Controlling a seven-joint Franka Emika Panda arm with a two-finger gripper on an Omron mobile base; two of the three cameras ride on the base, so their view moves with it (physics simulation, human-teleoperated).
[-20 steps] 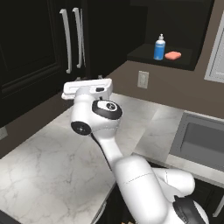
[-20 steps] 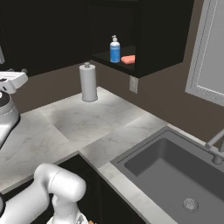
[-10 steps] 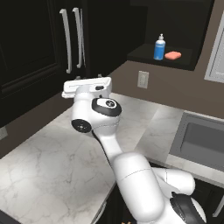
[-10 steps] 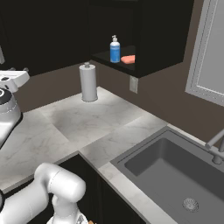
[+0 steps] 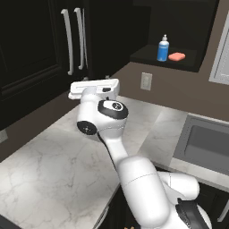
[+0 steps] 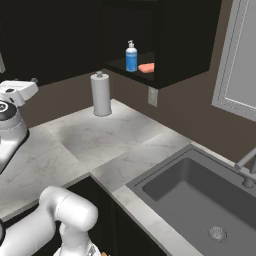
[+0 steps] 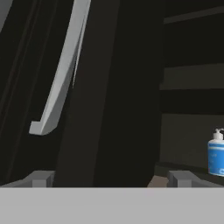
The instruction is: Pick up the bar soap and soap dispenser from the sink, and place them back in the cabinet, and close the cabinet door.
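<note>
Arm nudged nearer cabinet door (image 7: 118,96); gripper (image 7: 109,179) wide, empty

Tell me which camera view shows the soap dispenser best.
The left base view: the soap dispenser stands whole on the open cabinet shelf beside the bar soap. The right base view shows it whole too, about the same size. The hand view cuts it off at the right edge.

Rendered frames, even diffuse light, no hard shadows; the marble counter (image 5: 53,156) reads bright, the cabinet (image 5: 36,40) near black with panel detail lost. The handle (image 7: 61,74) in the hand view is soft and slightly blurred. Sink (image 6: 200,200) evenly grey, without glare; edges undistorted.
</note>
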